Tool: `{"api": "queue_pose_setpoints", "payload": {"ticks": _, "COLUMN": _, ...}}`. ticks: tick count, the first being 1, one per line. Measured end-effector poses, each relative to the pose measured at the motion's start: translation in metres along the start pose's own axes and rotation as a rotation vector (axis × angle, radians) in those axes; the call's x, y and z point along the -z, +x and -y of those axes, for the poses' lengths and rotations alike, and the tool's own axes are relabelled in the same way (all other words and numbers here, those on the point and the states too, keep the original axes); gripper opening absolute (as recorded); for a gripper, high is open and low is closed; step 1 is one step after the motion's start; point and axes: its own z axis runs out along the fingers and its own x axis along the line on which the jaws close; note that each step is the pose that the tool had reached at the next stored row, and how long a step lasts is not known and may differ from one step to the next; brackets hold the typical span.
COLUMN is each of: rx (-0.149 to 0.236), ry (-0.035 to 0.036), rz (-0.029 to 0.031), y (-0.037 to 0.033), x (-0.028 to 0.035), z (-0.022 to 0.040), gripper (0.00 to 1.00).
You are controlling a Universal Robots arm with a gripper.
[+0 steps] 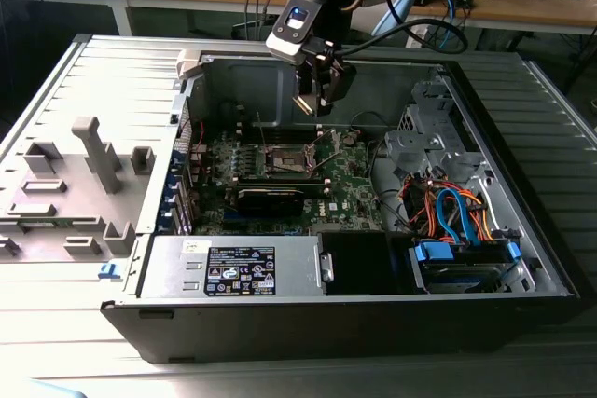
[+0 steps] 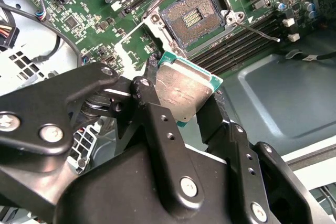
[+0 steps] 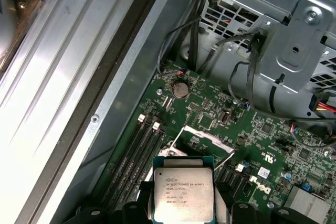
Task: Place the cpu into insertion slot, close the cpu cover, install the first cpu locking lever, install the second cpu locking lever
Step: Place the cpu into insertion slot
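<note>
My gripper [image 1: 317,102] hangs inside the open computer case, above the green board. It is shut on the cpu [image 2: 184,90], a flat square chip with a dull silver top and a green rim, held by two opposite edges between black fingers [image 2: 157,114]. The cpu [image 3: 182,195] sits level in the first wrist view. Below and a little off to one side lies the insertion slot [image 2: 191,18], its dark frame and brownish pin field uncovered. The cpu cover [image 3: 205,139] stands swung up as a thin silvery frame. A thin wire locking lever [image 2: 257,31] sticks out beside the slot [image 1: 284,160].
Long black memory slots [image 2: 241,40] flank the socket. A long black card [image 1: 270,198] lies in front of it. The power supply [image 1: 233,267] fills the case's near edge, and a drive cage with coloured cables [image 1: 448,212] stands at the exterior view's right. Grey fixtures [image 1: 93,156] sit outside.
</note>
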Motion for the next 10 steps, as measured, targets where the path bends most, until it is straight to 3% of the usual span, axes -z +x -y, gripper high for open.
{"api": "queue_pose_setpoints", "payload": {"ticks": 10, "rx": -0.01, "ry": 0.0, "rz": 0.0002, "y": 0.0, "x": -0.0002, "z": 0.0, "gripper": 0.55}}
